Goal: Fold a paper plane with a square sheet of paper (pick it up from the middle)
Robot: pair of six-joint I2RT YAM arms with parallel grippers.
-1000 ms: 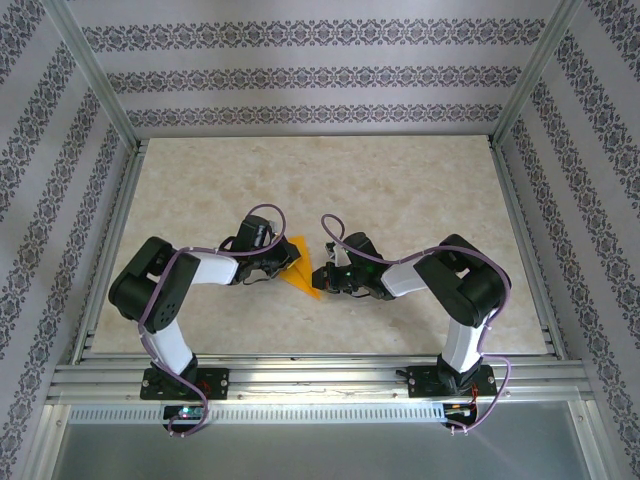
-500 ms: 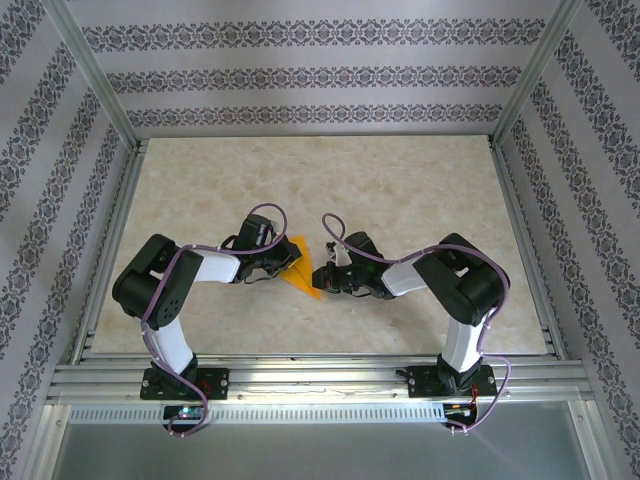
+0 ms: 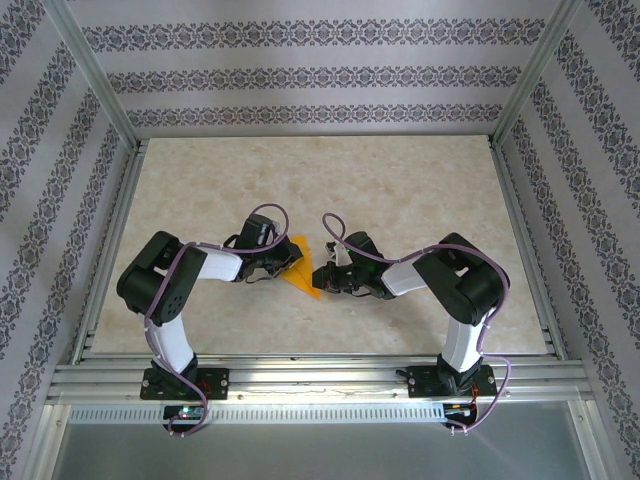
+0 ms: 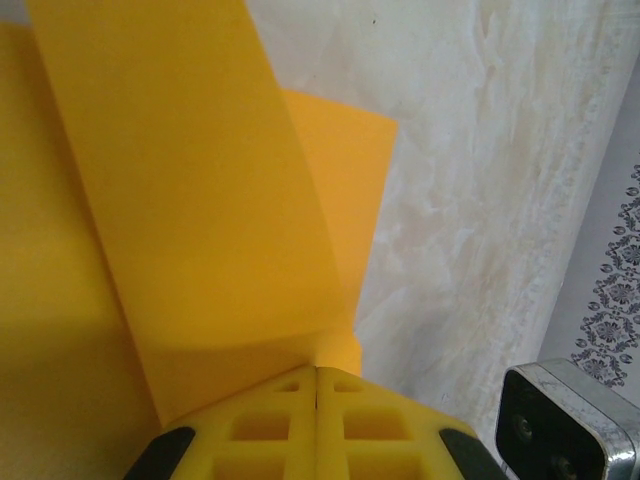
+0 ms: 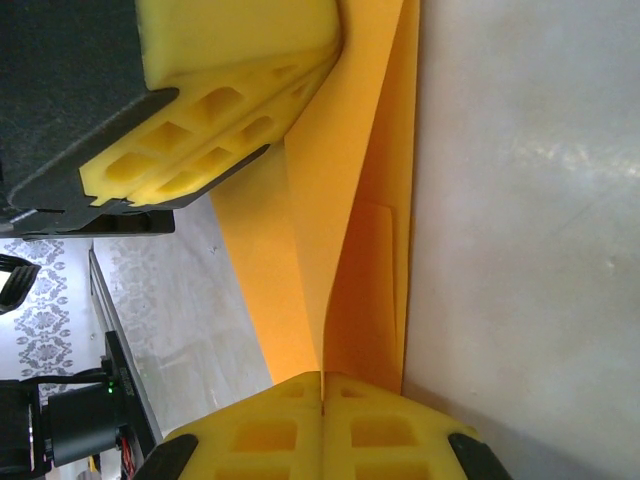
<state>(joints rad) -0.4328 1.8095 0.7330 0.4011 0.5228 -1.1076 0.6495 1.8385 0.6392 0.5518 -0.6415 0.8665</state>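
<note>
The left hand (image 4: 316, 375) has its yellow ribbed fingers pressed together on a flap of the thin orange-yellow square sheet of paper (image 4: 180, 200). The flap rises from the fingertips in a loose curl over the flatter layer beneath. The right hand (image 5: 322, 378) is likewise closed, pinching an upright fold of the same sheet, and in its wrist view the left hand's fingers sit just across that fold.

From above, the two hands meet near the middle of the pale marbled bench (image 3: 400, 190). The left hand is at the paper's left side and the right hand at its near right corner. Between them the sheet shows as a partly folded triangle, its point towards the near edge.

The step in hand looks like laying a flap over and setting its crease; the dart shape is not yet there. To do it well, one hand should probably act as a steady anchor. The other can then bring the flap down until its edges line up, and only then press along the fold. The paper is thin, so any pull should be light and even, or the sheet may skew, buckle or tear.
</note>
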